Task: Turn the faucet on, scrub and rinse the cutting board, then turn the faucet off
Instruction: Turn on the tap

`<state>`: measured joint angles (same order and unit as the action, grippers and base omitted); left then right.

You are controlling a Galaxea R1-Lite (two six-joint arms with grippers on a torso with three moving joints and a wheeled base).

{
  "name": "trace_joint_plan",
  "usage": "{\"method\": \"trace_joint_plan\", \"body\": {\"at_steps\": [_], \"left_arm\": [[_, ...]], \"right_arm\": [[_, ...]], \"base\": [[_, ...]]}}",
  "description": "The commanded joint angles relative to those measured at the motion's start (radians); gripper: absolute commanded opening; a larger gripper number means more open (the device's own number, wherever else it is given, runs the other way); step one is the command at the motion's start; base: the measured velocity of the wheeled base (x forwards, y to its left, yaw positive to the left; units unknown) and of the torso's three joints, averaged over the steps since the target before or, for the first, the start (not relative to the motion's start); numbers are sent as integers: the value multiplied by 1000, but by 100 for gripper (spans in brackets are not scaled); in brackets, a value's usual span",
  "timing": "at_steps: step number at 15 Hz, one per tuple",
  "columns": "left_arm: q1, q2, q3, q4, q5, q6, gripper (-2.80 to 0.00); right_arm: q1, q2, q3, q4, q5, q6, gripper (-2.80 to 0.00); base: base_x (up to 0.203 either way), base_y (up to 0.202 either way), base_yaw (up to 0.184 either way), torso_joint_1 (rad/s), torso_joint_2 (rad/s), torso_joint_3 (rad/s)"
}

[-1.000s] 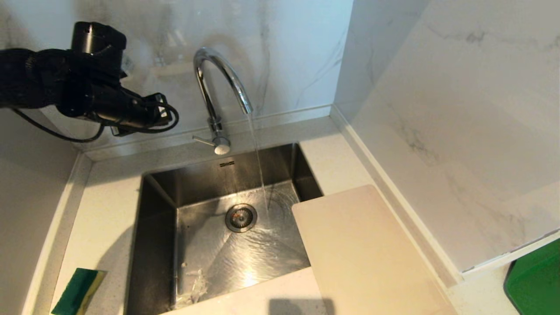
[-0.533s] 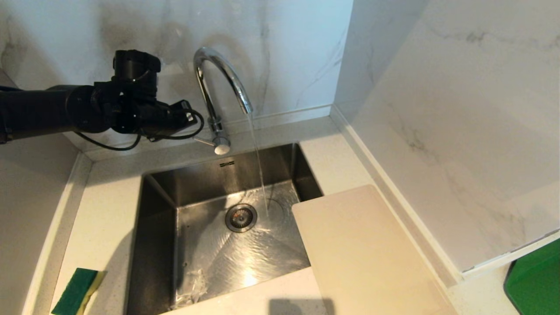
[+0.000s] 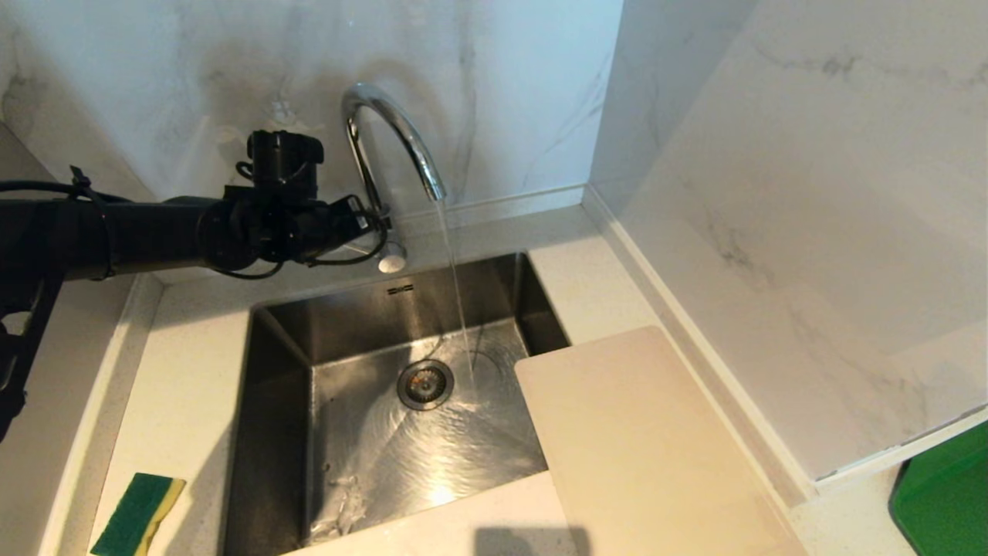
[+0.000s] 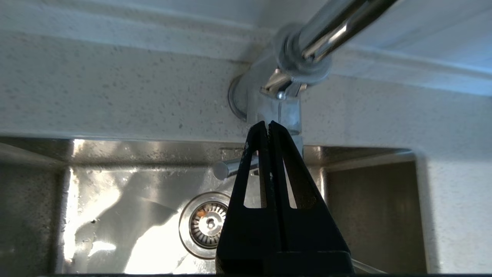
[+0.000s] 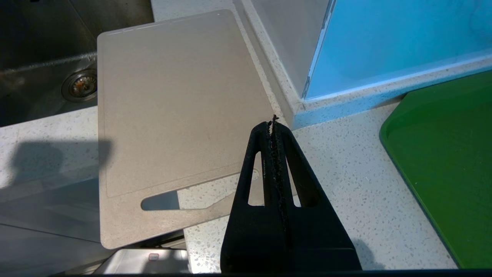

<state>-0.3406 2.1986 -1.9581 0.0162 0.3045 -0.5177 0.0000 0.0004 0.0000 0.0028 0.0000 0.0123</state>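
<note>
From the left edge of the worktop [image 3: 185,371] I see the green-and-yellow sponge [image 3: 137,514] lying near the front left corner, well apart from everything else. Above the back left corner my left end effector [image 4: 268,125] reaches in with its fingers pressed together, holding nothing; its tips sit just beside the lever [image 4: 230,168] at the base of the faucet [image 3: 390,135], and I cannot tell whether they touch it. Water runs from the spout into the steel sink [image 3: 278,432], landing just beside the drain [image 3: 424,383].

Right of the sink lies the cutting board [image 3: 648,448], flat on the worktop's right strip, one corner overhanging the basin. The right wrist view shows its slot handle [image 5: 161,201] at the front short end, which juts past the worktop's front edge. I judge it stiff, light plastic and slippery once wet; pinching a finger through the slot, or taking the overhanging edge, looks like the surest hold. My right end effector [image 5: 273,125] hangs closed and empty above the worktop's front right part, just beside the board's right edge.

Room is tight on the right: the marble wall [image 3: 772,232] rises just beside the board's long edge, and a green tray [image 3: 945,502] sits beyond the corner. The basin offers the open space for rinsing.
</note>
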Motion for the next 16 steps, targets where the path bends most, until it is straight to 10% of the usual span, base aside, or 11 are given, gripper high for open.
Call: {"method": "trace_joint_plan", "body": {"at_steps": [1,16], "left_arm": [[-1,36,-10,-22,10,-4,-280],[2,72,-9,2,8,-28,-280]], "right_arm": [[0,0,1,0,0,0,-280],[0,0,0,-1,0,0,-280]], "base": [[0,0,0,0,0,0],[0,0,0,0,0,0]]}}
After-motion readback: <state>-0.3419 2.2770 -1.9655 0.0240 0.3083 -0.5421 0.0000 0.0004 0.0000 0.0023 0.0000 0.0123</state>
